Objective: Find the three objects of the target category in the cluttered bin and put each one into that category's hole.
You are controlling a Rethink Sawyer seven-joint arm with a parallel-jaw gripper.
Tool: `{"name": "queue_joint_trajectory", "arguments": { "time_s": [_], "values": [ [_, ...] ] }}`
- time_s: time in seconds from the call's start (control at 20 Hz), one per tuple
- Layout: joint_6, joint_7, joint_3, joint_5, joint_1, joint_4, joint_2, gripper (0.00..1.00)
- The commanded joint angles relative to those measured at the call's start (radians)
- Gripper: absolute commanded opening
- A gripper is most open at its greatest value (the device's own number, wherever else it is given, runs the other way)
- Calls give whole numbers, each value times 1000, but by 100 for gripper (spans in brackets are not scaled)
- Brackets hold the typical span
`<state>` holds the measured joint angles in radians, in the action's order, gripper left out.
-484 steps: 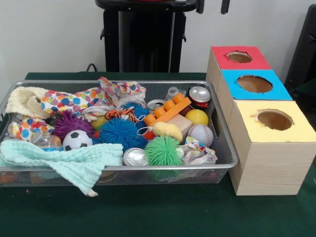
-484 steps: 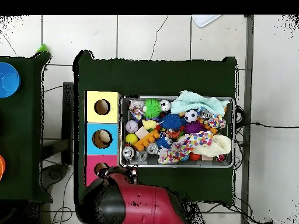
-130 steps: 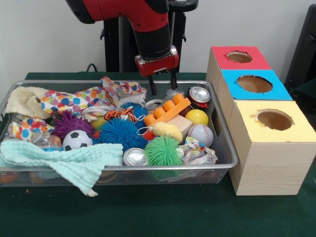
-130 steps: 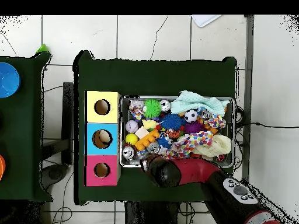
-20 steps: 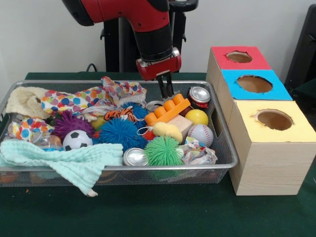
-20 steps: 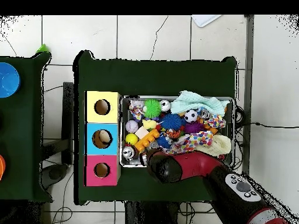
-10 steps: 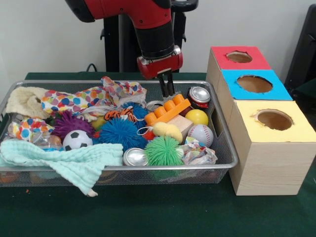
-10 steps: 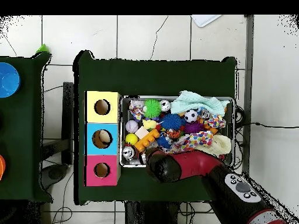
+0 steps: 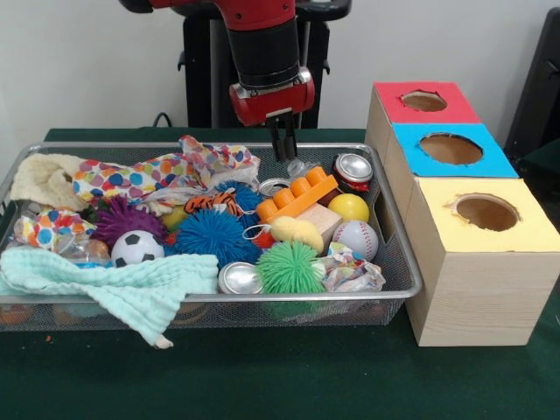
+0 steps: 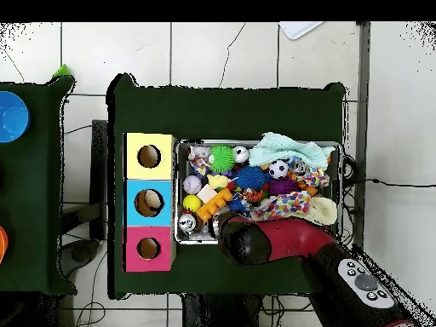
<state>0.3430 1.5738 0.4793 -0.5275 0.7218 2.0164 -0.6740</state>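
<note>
Arm hangs over the far side of the wire bin [image 9: 398,262], w/ the gripper [image 9: 283,149] pointing straight down. Its two thin black fingers sit pressed together; can't tell for sure if anything is pinched btwn them. Just below the tips there's a small clear cup-like thing [image 9: 298,166], close to the tips, contact unclear.

Right of that, a red can [image 9: 353,168] lies at the bin's far right corner. Orange toy brick [image 9: 297,194] rests tilted across a wooden block [image 9: 320,219]. Yellow ball [image 9: 349,207] and baseball [image 9: 355,238] sit beside the block, near the bin's right wall. Second can [image 9: 240,278] lies at the near rim, next to a green spiky ball [image 9: 290,266]. Blue spiky ball [image 9: 213,234], soccer ball [image 9: 136,248] and purple spiky ball [image 9: 125,219] are mid-bin. Mint cloth [image 9: 122,289] drapes over the near rim; dotted cloth [image 9: 140,179] and cream cloth [image 9: 44,178] lie at the far left.

Beside the bin stand three boxes in a row: red box [image 9: 423,103], blue box [image 9: 450,150], yellow box [image 9: 486,217], each w/ a round hole on top.

From above, the arm [image 10: 281,245] covers the bin's edge nearest the robot.
</note>
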Motion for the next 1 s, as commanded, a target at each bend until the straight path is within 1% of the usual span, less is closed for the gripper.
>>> {"name": "queue_joint_trajectory", "arguments": {
  "time_s": [0.05, 0.3, 0.35, 0.45, 0.5, 0.65, 0.85, 1.0],
  "values": [
    [117, -8, 52, 28, 5, -32, -4, 0],
    [109, 10, 39, 28, -1, -33, 9, 0],
    [96, 21, 37, 29, -1, -29, 9, 100],
    [100, 28, 39, 40, 2, -27, 14, 100],
    [116, 9, 41, 31, -6, -33, 12, 100],
    [108, 22, 28, 28, -18, -45, 23, 100],
    [99, 10, 19, 7, -16, -45, 27, 100],
    [80, 4, 7, -15, -17, -61, 54, 100]
  ]
}}
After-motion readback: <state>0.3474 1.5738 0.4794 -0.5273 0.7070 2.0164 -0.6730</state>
